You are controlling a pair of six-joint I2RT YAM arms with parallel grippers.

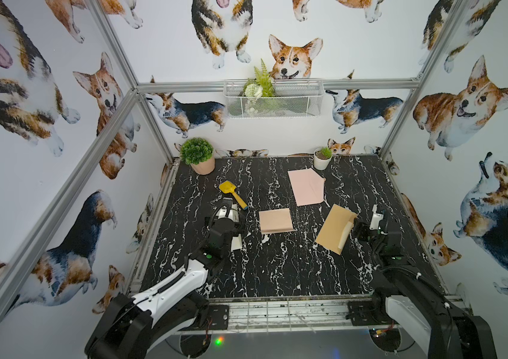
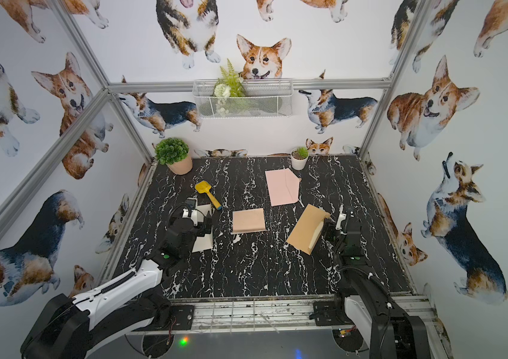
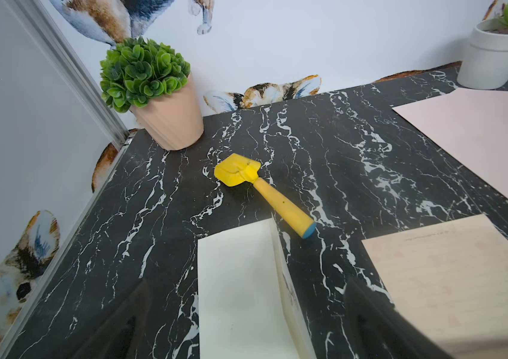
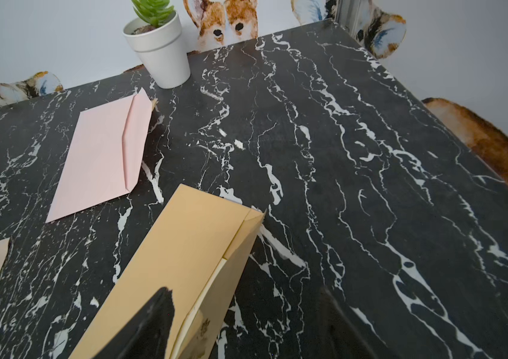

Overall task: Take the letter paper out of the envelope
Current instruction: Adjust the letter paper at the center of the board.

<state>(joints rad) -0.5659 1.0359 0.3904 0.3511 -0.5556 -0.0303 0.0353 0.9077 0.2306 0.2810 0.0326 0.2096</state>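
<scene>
in a top view the cream folded letter paper [image 2: 204, 244] lies on the black marble-pattern table [image 2: 262, 273], left side, well apart from the tan kraft envelope [image 2: 307, 228], so it looks already out; left wrist view: the left gripper [image 3: 246, 283] gapes wide astride the paper, holding nothing; thin, light, limp, likely to crease; its raised fold edge seems the best pinch; a yellow toy shovel [image 3: 274, 199] and a peach lined sheet [image 3: 451, 279] crowd close; right wrist view: the right gripper [image 4: 244, 290] stands parted over the envelope's mouth, gripping nothing; a pink envelope [image 4: 100, 161] lies clear of it
</scene>
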